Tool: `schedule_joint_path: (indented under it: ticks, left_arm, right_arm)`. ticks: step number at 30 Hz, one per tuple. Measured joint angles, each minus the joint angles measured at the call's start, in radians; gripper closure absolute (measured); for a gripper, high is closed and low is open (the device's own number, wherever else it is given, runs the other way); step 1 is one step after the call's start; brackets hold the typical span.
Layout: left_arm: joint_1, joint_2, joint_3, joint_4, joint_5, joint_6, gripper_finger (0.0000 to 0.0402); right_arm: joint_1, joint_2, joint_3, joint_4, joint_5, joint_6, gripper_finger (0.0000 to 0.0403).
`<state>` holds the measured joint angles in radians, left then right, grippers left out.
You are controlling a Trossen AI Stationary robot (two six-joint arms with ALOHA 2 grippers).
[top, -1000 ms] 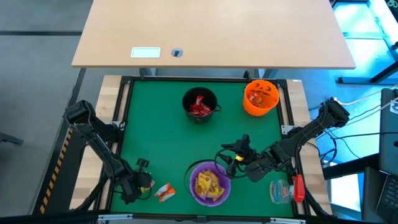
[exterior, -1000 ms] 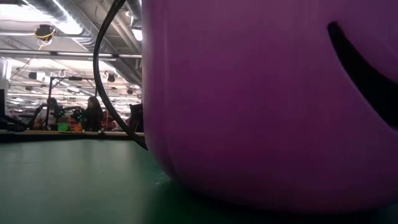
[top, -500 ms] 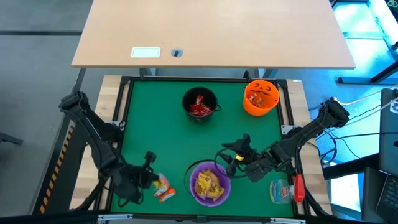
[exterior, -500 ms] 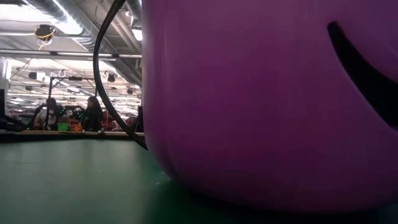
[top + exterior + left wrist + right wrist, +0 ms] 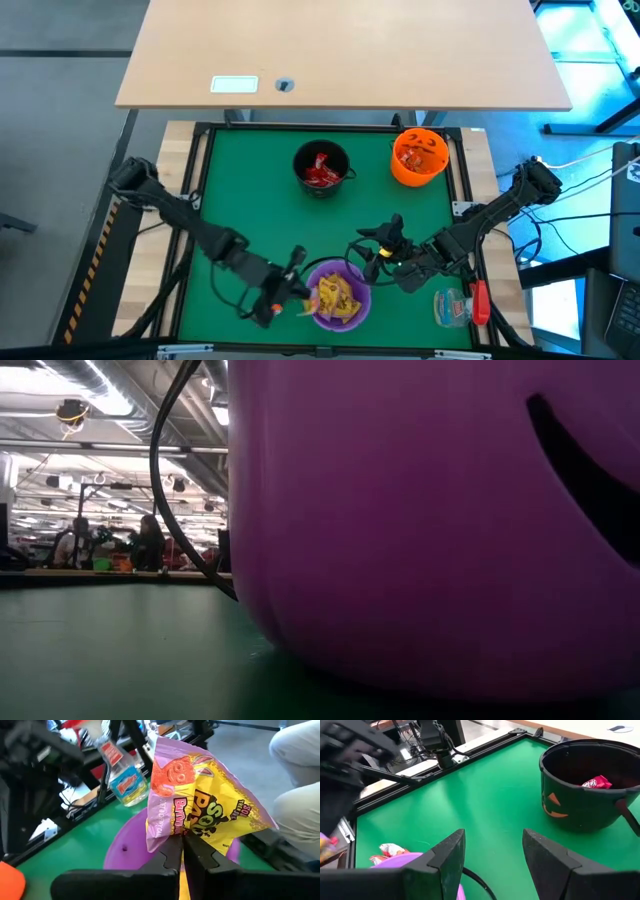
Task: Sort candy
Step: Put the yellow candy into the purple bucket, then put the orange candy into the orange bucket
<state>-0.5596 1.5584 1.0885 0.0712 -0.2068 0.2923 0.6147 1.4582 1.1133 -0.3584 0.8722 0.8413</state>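
Candy is spread over three bowls on the green mat [image 5: 250, 200]: yellow packets in the purple bowl [image 5: 337, 296] at the near edge, red ones in the black bowl [image 5: 322, 167] farther back, and orange ones in the orange bowl [image 5: 419, 157] at the far right. One packet [image 5: 200, 800], yellow with a pink-orange end, is pinched between the closed fingers of the left gripper [image 5: 296, 290], which is held just beside the purple bowl's left rim; in the left wrist view the packet is seen raised above that rim. One more wrapped piece [image 5: 389, 850] is seen on the mat near the purple bowl in the right wrist view.

The right gripper [image 5: 375, 249] is placed just beyond the purple bowl's far right rim, its fingers [image 5: 445, 857] spread apart with nothing between them. A clear bottle with a red cap [image 5: 458, 305] is lying at the mat's near right corner. A pale wooden table [image 5: 340, 50] is set behind the mat. The low view is filled mostly by the purple bowl's wall, with people seen far back in the room.
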Motion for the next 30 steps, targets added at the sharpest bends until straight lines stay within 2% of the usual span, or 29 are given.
schedule_joint_path:
  ticks: [7,13,17,21,24,30]
  left_arm:
    - [0.113,0.100,-0.001,0.087,0.128,-0.008,0.0387]
    - [0.134,0.131,-0.001,0.097,0.166,-0.023,0.0305]
    - [0.134,0.127,-0.001,0.097,0.141,-0.022,0.0242]
    - [0.125,0.105,-0.001,0.076,0.118,-0.019,0.0200]
    - [0.095,0.047,-0.001,0.045,0.067,-0.016,0.0188]
    - [-0.023,-0.131,0.000,-0.073,-0.082,0.023,0.0194]
  right_arm:
    - [0.000,0.000,0.000,-0.003,0.000,0.000,0.0205]
    - [0.000,0.000,0.000,-0.008,0.001,0.000,0.0205]
    - [0.000,0.000,0.000,-0.008,0.002,0.000,0.0205]
    - [0.000,0.000,0.000,-0.006,0.003,0.001,0.0205]
    - [0.000,0.000,0.000,-0.006,0.001,0.001,0.0205]
    - [0.000,0.000,0.000,-0.011,0.008,0.002,0.0205]
